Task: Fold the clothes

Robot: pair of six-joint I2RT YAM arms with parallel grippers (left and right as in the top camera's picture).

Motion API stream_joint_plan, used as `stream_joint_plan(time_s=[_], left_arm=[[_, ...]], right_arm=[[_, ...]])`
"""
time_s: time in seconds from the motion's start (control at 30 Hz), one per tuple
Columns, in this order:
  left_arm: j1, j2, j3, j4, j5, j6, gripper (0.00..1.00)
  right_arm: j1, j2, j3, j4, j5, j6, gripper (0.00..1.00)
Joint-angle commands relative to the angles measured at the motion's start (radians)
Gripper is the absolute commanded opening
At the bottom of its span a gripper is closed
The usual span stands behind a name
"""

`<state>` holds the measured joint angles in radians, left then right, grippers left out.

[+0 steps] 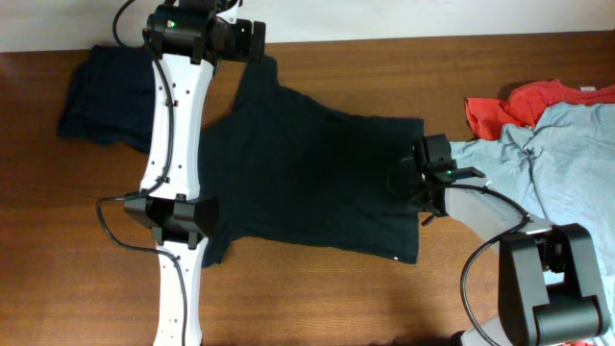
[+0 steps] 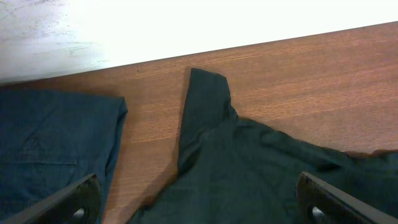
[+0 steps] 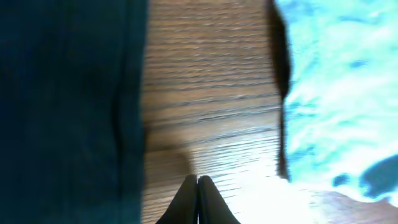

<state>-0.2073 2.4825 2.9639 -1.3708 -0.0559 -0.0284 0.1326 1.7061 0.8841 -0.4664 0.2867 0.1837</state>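
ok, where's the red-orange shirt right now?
Overhead view, far right at the top: the red-orange shirt lies bunched, touching the light blue-grey shirt just below it.

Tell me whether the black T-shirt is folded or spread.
Spread: the black T-shirt lies flat across the table, most of its outline showing, nothing doubled over.

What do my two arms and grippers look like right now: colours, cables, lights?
Left arm: long white links, black joint housings, black cables, a small green light near the wrist. Right arm: pale grey link, black joints and base, looping black cable, a green light too. Left gripper has black, flat fingers; right gripper has black tapered ones.
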Motion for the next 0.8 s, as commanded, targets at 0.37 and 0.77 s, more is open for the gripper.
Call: stream_joint_plan(time_s=[0.37,0.77], left_arm=[[-0.002,0.004,0.001,-0.001,0.008,-0.013,0.99],[-0.002,0.004,0.001,-0.001,0.008,-0.013,0.99]], right_arm=[[-0.023,0.003,-0.004,0.030,0.095,0.005,0.06],[-0.055,0.002,0.010,0.063,-0.480,-0.255,0.04]])
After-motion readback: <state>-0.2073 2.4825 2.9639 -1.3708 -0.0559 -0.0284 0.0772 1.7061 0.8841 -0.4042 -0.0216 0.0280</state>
